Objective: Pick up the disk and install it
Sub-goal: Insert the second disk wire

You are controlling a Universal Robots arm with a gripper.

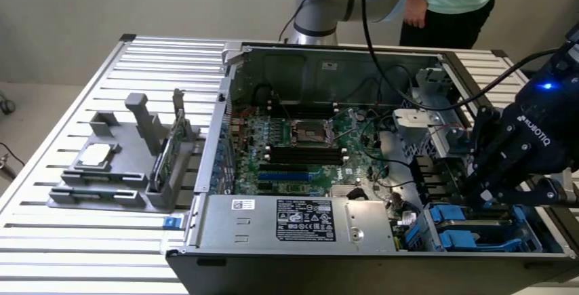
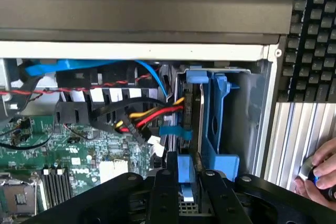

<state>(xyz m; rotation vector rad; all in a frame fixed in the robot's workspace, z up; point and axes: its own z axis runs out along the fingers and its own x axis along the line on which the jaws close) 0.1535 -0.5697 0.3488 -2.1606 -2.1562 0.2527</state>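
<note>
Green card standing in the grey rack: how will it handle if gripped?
The green card looks thin, so it is probably light and slightly flexible. It stands on edge in the grey rack, so it would likely tip once lifted free.

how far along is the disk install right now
Pickup looks done: the disk, on its blue rails, stands edge-on in the drive bay at the case's corner. In hand: the end effector sits right over the disk's near edge, fingers either side. Left: whether it is fully seated cannot be told.
</note>
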